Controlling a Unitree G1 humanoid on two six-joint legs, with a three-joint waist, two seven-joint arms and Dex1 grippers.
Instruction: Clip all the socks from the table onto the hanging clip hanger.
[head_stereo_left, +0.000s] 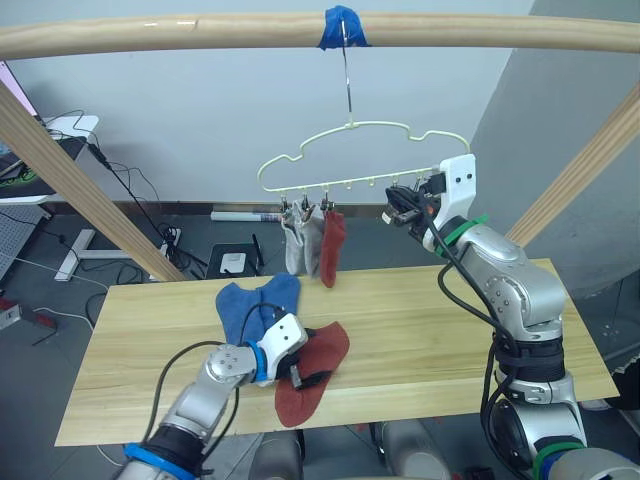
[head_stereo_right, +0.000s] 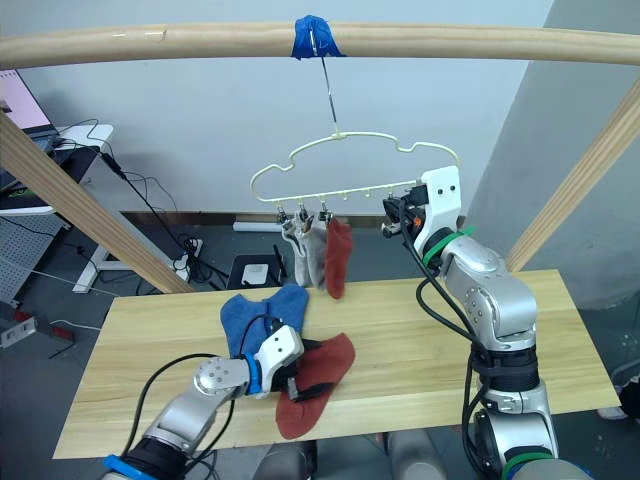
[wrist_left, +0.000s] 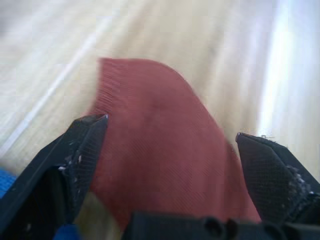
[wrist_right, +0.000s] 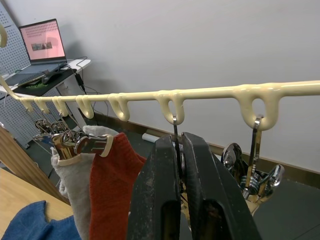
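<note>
- Wide light-wood plank table (head_stereo_left: 420, 330) carries a rust-red knit ankle sock (head_stereo_left: 312, 372) near its front edge, and blue socks (head_stereo_left: 255, 300) bunched just behind it.
- Left gripper (wrist_left: 170, 165) sits low over the rust-red sock, fingers spread wide on either side of the fabric, not clamped.
- Pale-yellow cloud-shaped wire clip hanger (head_stereo_left: 350, 150) hangs from a round wooden pole (head_stereo_left: 200, 32) by blue tape (head_stereo_left: 343, 27).
- Two grey socks (head_stereo_left: 298, 240) and one red sock (head_stereo_left: 332, 247) are already clipped on.
- Right gripper (wrist_right: 179, 165) is pinched closed on a small metal clip (wrist_right: 176, 131) of the hanger.
- Behind: pale wall, desk with a laptop (wrist_right: 44, 41), cables on the floor (head_stereo_left: 120, 190).
</note>
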